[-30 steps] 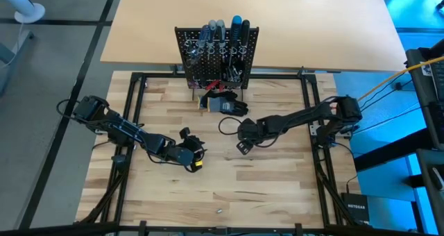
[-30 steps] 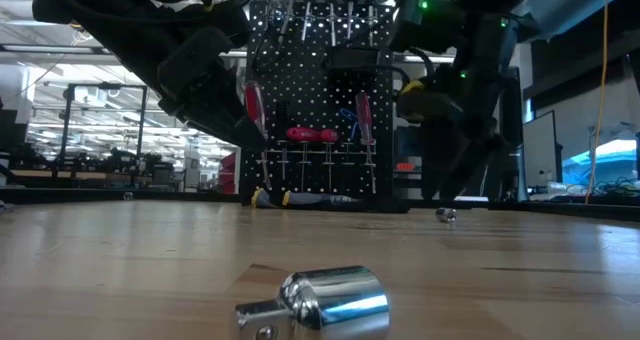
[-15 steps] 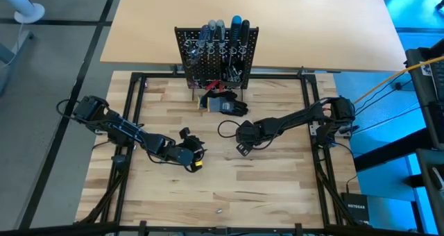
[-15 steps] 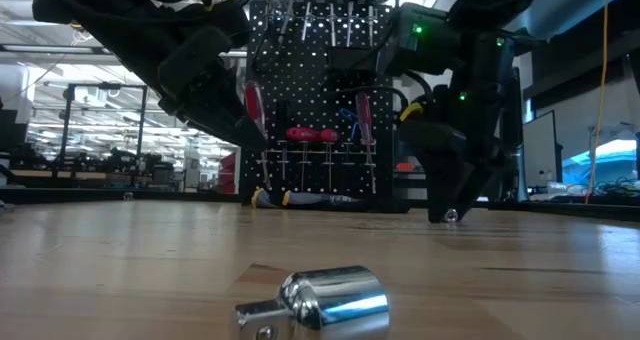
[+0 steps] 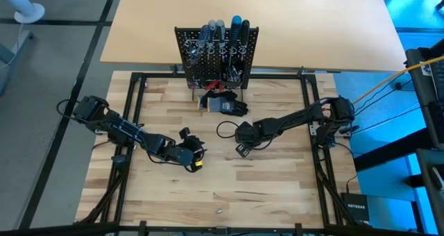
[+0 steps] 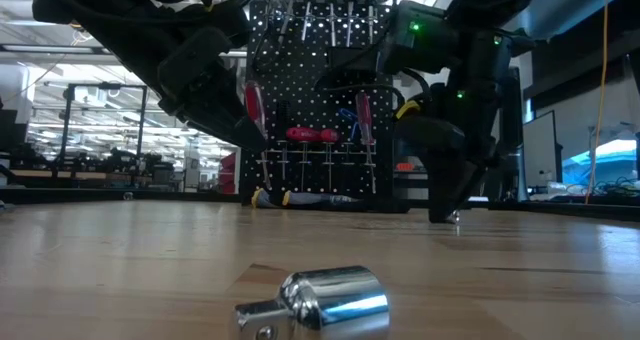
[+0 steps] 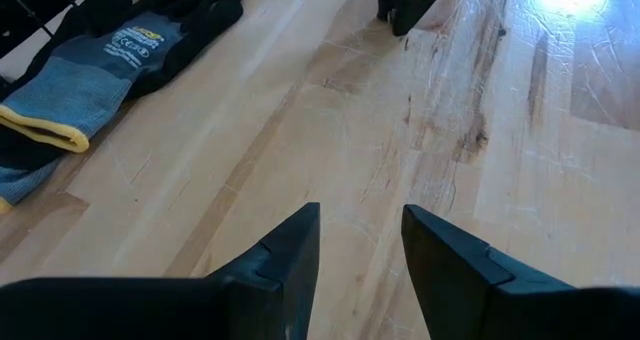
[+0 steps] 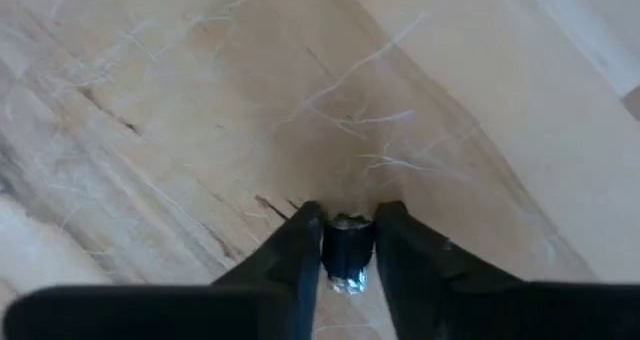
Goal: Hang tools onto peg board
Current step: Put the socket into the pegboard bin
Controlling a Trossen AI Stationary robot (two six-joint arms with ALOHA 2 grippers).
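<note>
Wooden table [image 5: 277,187] mid-area, right gripper [image 8: 346,242] jaws clamping silver piece [image 8: 346,252], left gripper [image 7: 360,238] jaws parted, empty

The right gripper [image 5: 242,150], mid-frame, is pinching downward with fingers nearly together; the left gripper [image 5: 197,157], lower left, is hovering, fingers parted.

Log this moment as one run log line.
right gripper: down at tabletop, fingers around small silver piece | left gripper: open, empty, hovering | peg board: screwdrivers hung | glove: below board
</note>
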